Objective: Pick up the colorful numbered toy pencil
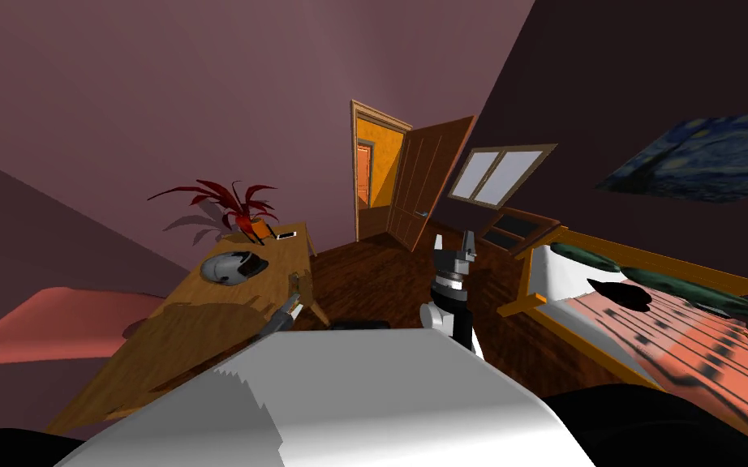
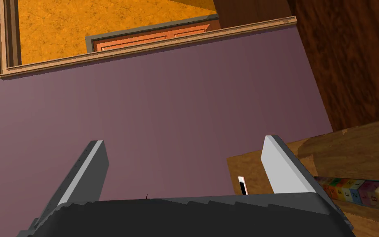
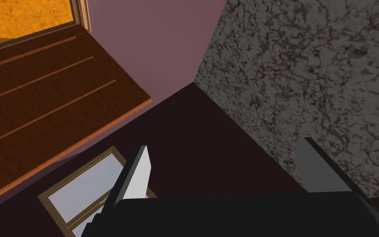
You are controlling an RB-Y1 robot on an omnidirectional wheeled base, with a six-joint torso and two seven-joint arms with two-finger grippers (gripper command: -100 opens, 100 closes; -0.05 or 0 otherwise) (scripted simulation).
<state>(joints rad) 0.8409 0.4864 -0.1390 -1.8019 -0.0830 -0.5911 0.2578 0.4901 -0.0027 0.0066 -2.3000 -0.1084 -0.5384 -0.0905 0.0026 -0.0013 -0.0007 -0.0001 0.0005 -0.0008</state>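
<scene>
Hovering at the table [image 2: 361, 156] edge, your left gripper [image 2: 182, 142] has its fingers spread wide, with nothing between them. The pencil [image 2: 361, 191], a row of coloured numbered blocks, lies flat on the table just outside one finger [image 2: 281, 168]. Farther along the table beyond that gripper, you have a grey rounded thing [image 1: 230, 266] and a red plant [image 1: 234, 203]. Your right gripper [image 1: 454, 242] is raised well apart from the left, fingers apart.

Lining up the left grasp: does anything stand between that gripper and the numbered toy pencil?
Nothing visible does. The toy pencil lies on the wooden table right beside one finger of the open left gripper.
</scene>
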